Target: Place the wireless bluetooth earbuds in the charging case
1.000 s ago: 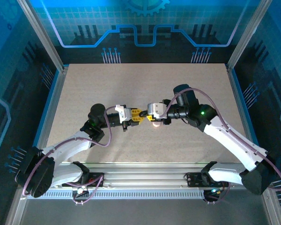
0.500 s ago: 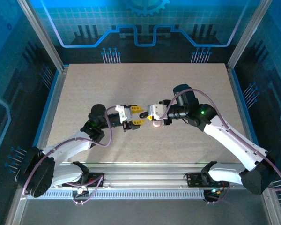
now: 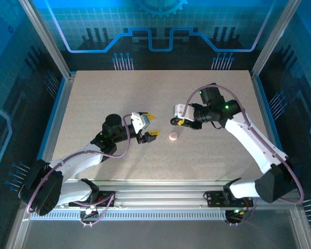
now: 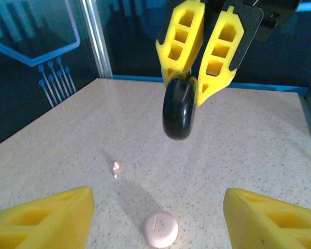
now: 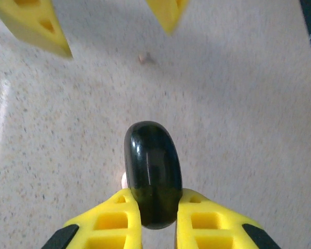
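Clamping black round case edge-on: right gripper fingers; left gripper fingers wide apart, holding nothing.

The right gripper is hanging above the table, pinching a black charging case on edge between its yellow fingers. Nearer, the left gripper is standing with its jaws wide apart. A pale pink disc is lying between them, and a tiny pink earbud is lying just beyond.

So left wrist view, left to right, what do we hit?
Finger of the left gripper → pink earbud → pink case → its other finger. Skipped: black case in the right gripper, overlapping the pink case.
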